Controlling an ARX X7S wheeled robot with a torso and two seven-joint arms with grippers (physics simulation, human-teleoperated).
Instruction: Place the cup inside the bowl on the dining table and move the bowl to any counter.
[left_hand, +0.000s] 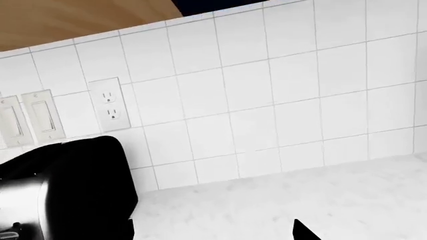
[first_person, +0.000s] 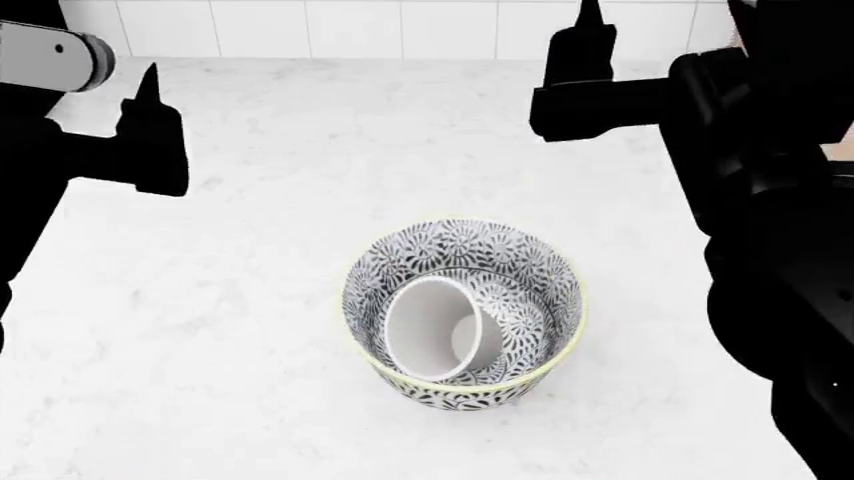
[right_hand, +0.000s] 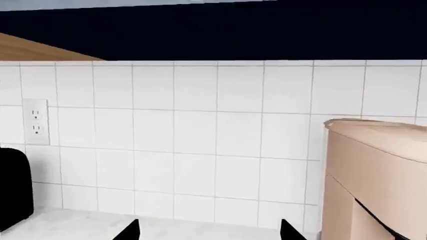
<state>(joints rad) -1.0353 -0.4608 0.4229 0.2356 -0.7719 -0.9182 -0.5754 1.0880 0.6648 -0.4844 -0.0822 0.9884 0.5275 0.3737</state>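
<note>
No brand, label or writing can be read on anything here.

The bowl (first_person: 465, 312) sits on the marble counter (first_person: 267, 200), in the middle of the head view, with the cup (first_person: 434, 332) lying tilted inside it, mouth turned toward the right, its wall resting against the bowl's patterned inside. The dining table is not in view.

Both pincers are raised over the far part of the counter and well apart from the bowl. The left gripper (first_person: 144, 120) hangs at the far left, the right gripper (first_person: 585, 60) at the far right, and the bowl lies nearer the robot, between the two. Neither touches bowl or cup. In the right wrist view two dark fingertips (right_hand: 129, 231) stand spread with nothing between them. Of the left gripper two dark tips show apart in its wrist view and a single spike in the head view; it is spread, not pressed together.

Around: a white tile backsplash (left_hand: 267, 90) behind the counter, with an outlet (left_hand: 110, 105) and light switches (left_hand: 41, 116). A black and chrome appliance (left_hand: 67, 190) stands against the wall near the left gripper. A beige appliance (right_hand: 377, 175) stands near the right gripper. Nothing lies on the counter between the bowl and either gripper.
</note>
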